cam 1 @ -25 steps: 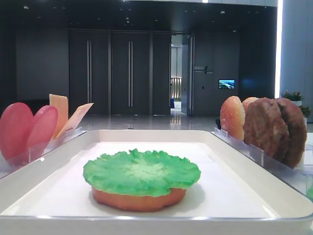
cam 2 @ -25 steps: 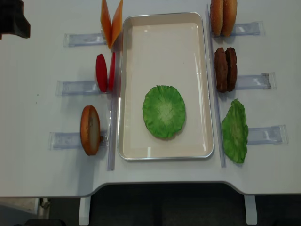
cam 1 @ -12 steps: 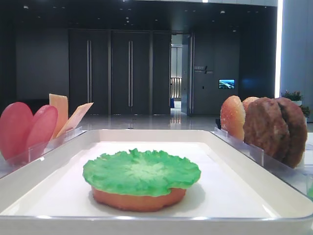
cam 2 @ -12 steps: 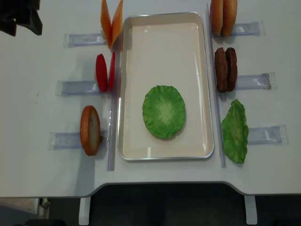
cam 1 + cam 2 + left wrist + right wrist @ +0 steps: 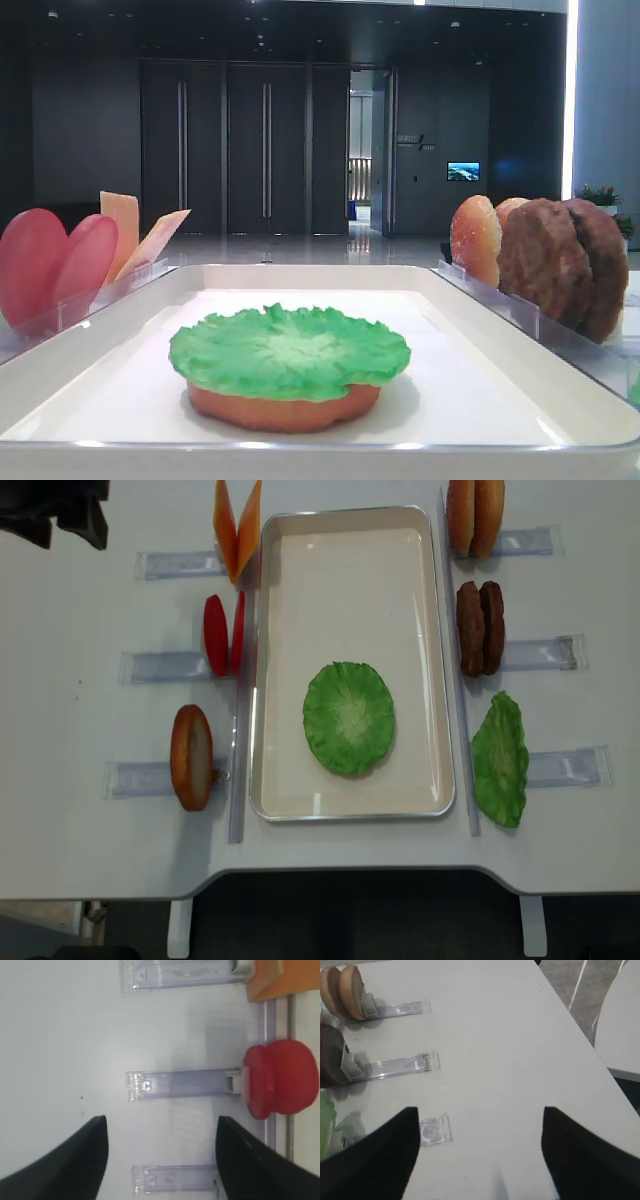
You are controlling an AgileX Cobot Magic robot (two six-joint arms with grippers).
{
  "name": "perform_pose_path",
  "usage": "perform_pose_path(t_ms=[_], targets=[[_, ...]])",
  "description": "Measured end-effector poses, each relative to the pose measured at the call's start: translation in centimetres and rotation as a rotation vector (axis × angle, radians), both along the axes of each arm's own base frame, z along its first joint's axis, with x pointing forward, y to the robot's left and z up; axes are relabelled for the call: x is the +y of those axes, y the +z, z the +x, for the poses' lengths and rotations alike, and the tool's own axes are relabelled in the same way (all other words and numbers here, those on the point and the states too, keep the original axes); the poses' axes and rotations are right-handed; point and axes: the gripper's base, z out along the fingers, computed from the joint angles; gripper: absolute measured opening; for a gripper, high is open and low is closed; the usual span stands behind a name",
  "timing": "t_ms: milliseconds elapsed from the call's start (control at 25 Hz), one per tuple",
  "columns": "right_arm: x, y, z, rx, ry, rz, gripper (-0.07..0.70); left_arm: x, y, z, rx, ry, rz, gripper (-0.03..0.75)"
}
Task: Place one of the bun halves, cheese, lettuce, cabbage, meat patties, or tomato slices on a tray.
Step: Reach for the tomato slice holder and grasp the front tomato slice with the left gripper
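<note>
A green lettuce (image 5: 349, 717) lies on a flat bun half (image 5: 285, 408) in the white tray (image 5: 345, 590). Left of the tray stand the cheese (image 5: 237, 525), the tomato slices (image 5: 223, 633) and a bun half (image 5: 191, 756). On the right stand two more bun halves (image 5: 474, 516), the meat patties (image 5: 480, 627) and a green leaf (image 5: 500, 758). My left gripper (image 5: 60, 510) hangs at the far left corner, open and empty (image 5: 160, 1160), with the tomato slices (image 5: 282, 1080) to its right. My right gripper (image 5: 480, 1160) is open over bare table.
Clear plastic holders (image 5: 165, 666) lie in rows on both sides of the tray, each food piece standing at a holder's inner end. In the right wrist view the table edge (image 5: 580, 1035) runs close on the right, with floor beyond.
In the top-down view my left gripper has slid to the right along the far edge. The food and the tray have not moved.
</note>
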Motion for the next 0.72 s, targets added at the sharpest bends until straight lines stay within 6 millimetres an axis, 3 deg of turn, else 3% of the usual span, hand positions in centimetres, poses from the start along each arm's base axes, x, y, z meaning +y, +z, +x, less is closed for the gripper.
perform_pose_path(t_ms=[480,720], targets=[[0.0,0.0,0.0,0.0,0.0,0.0,0.489,-7.6,-2.3,0.4,-0.004,-0.039,-0.032,0.517],[0.0,0.0,0.0,0.0,0.0,0.0,0.489,-10.2,-3.9,0.5,0.018,-0.052,-0.027,0.517]])
